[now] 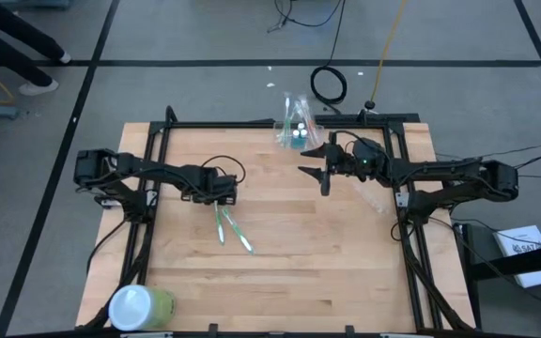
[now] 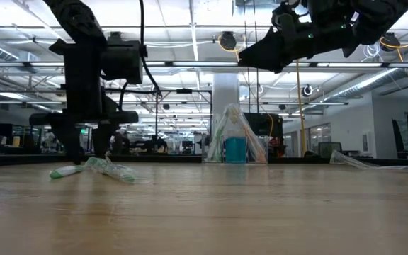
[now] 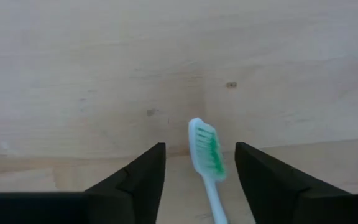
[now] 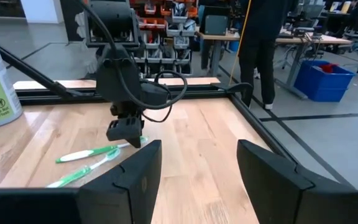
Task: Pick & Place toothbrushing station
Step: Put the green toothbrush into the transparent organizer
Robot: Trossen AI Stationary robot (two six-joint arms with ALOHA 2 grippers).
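Two white-and-green toothbrushes (image 1: 224,225) (image 1: 239,237) lie flat on the wooden table near its middle. My left gripper (image 1: 219,199) is open and low over their far ends. One brush's head (image 3: 207,149) lies on the table between its fingers (image 3: 138,180); I see no touch. The clear holder (image 1: 294,127) stands at the table's far edge with blue and green items inside, and also shows in the low view (image 2: 236,142). My right gripper (image 1: 316,169) is open and empty, high above the table (image 2: 261,57), just near of the holder.
A big green cylinder with a white lid (image 1: 139,305) stands at the near left corner. Crumpled clear plastic (image 1: 376,199) lies by the table's right edge. A black frame (image 1: 158,150) runs along the table's sides. A person's legs (image 4: 257,56) show beyond the table.
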